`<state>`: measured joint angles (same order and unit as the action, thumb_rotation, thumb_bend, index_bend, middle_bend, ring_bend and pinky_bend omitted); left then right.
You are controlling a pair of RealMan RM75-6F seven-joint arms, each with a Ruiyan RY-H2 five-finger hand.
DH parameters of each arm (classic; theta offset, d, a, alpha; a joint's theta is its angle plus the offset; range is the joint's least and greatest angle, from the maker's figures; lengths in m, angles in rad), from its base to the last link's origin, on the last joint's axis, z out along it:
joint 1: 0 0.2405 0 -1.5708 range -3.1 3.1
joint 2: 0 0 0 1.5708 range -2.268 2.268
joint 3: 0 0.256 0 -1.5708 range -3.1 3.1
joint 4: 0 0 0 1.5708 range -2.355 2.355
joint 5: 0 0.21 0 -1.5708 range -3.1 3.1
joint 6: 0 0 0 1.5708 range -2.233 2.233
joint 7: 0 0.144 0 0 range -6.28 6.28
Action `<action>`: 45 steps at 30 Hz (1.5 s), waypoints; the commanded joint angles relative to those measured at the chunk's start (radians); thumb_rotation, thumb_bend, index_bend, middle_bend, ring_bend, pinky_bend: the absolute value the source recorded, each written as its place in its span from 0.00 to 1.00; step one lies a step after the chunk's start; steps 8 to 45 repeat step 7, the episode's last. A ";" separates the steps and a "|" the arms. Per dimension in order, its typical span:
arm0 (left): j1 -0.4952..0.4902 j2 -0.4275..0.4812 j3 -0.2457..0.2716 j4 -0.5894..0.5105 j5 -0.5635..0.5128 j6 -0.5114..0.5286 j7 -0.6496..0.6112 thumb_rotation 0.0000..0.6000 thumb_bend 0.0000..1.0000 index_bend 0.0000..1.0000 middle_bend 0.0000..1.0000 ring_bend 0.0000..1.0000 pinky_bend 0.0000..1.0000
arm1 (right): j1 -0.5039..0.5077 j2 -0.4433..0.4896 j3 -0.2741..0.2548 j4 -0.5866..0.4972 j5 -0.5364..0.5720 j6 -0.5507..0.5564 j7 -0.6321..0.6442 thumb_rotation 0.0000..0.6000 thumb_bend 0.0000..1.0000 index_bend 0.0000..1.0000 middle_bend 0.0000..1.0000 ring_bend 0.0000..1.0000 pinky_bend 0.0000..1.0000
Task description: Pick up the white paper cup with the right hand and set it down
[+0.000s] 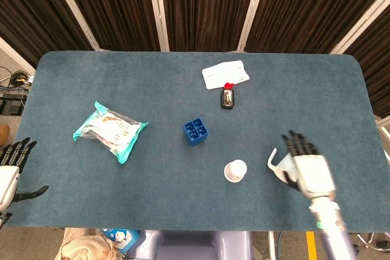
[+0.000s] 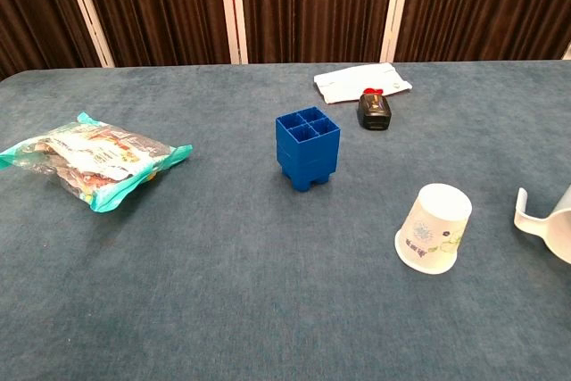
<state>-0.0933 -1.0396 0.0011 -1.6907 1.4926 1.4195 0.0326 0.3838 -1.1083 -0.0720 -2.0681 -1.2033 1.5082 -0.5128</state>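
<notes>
The white paper cup stands upside down on the blue table, its wide mouth on the cloth, right of centre near the front. My right hand is open, fingers spread, well to the right of the cup and apart from it, over the lying white mug. It shows only in the head view. My left hand hangs open off the table's left edge, holding nothing.
A white mug lies on its side right of the cup, partly under my right hand. A blue block stands mid-table. A snack bag lies left. A black bottle and white cloth sit at the back.
</notes>
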 commanded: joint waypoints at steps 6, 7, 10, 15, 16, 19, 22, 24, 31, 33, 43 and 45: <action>0.004 -0.005 0.002 0.005 0.012 0.013 0.004 1.00 0.00 0.00 0.00 0.00 0.00 | -0.214 0.120 -0.075 0.186 -0.114 0.139 0.345 1.00 0.36 0.00 0.00 0.00 0.15; 0.005 -0.005 0.002 0.006 0.014 0.015 0.003 1.00 0.00 0.00 0.00 0.00 0.00 | -0.234 0.118 -0.080 0.214 -0.126 0.149 0.371 1.00 0.36 0.00 0.00 0.00 0.15; 0.005 -0.005 0.002 0.006 0.014 0.015 0.003 1.00 0.00 0.00 0.00 0.00 0.00 | -0.234 0.118 -0.080 0.214 -0.126 0.149 0.371 1.00 0.36 0.00 0.00 0.00 0.15; 0.005 -0.005 0.002 0.006 0.014 0.015 0.003 1.00 0.00 0.00 0.00 0.00 0.00 | -0.234 0.118 -0.080 0.214 -0.126 0.149 0.371 1.00 0.36 0.00 0.00 0.00 0.15; 0.005 -0.005 0.002 0.006 0.014 0.015 0.003 1.00 0.00 0.00 0.00 0.00 0.00 | -0.234 0.118 -0.080 0.214 -0.126 0.149 0.371 1.00 0.36 0.00 0.00 0.00 0.15; 0.005 -0.005 0.002 0.006 0.014 0.015 0.003 1.00 0.00 0.00 0.00 0.00 0.00 | -0.234 0.118 -0.080 0.214 -0.126 0.149 0.371 1.00 0.36 0.00 0.00 0.00 0.15; 0.005 -0.005 0.002 0.006 0.014 0.015 0.003 1.00 0.00 0.00 0.00 0.00 0.00 | -0.234 0.118 -0.080 0.214 -0.126 0.149 0.371 1.00 0.36 0.00 0.00 0.00 0.15; 0.005 -0.005 0.002 0.006 0.014 0.015 0.003 1.00 0.00 0.00 0.00 0.00 0.00 | -0.234 0.118 -0.080 0.214 -0.126 0.149 0.371 1.00 0.36 0.00 0.00 0.00 0.15; 0.005 -0.005 0.002 0.006 0.014 0.015 0.003 1.00 0.00 0.00 0.00 0.00 0.00 | -0.234 0.118 -0.080 0.214 -0.126 0.149 0.371 1.00 0.36 0.00 0.00 0.00 0.15; 0.005 -0.005 0.002 0.006 0.014 0.015 0.003 1.00 0.00 0.00 0.00 0.00 0.00 | -0.234 0.118 -0.080 0.214 -0.126 0.149 0.371 1.00 0.36 0.00 0.00 0.00 0.15; 0.005 -0.005 0.002 0.006 0.014 0.015 0.003 1.00 0.00 0.00 0.00 0.00 0.00 | -0.234 0.118 -0.080 0.214 -0.126 0.149 0.371 1.00 0.36 0.00 0.00 0.00 0.15; 0.005 -0.005 0.002 0.006 0.014 0.015 0.003 1.00 0.00 0.00 0.00 0.00 0.00 | -0.234 0.118 -0.080 0.214 -0.126 0.149 0.371 1.00 0.36 0.00 0.00 0.00 0.15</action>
